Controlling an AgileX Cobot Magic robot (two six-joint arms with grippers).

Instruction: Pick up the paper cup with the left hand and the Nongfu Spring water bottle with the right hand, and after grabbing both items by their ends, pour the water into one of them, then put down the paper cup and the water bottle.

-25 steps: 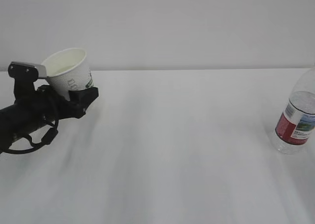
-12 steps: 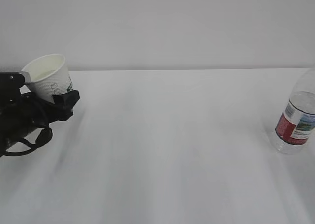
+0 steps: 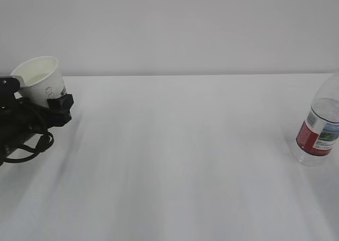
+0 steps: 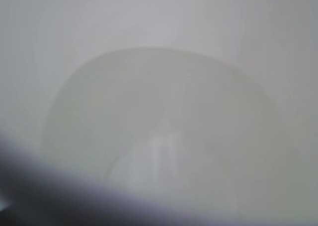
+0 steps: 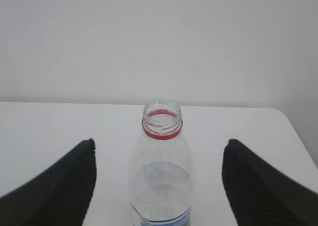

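White paper cup (image 3: 38,80) is clamped tilted in my left tool (image 3: 53,106), which has slid further left since a second ago. Bottle (image 3: 320,125) hasn't budged, upright at the counter's (image 3: 180,156) right edge, uncapped between my right tool's (image 5: 158,186) spread fingers (image 5: 69,181), untouched.

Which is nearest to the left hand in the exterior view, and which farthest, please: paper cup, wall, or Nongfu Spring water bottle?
1. Paper cup: held in the left hand, far left.
2. Wall: behind the table.
3. Nongfu Spring water bottle: standing at the far right edge.
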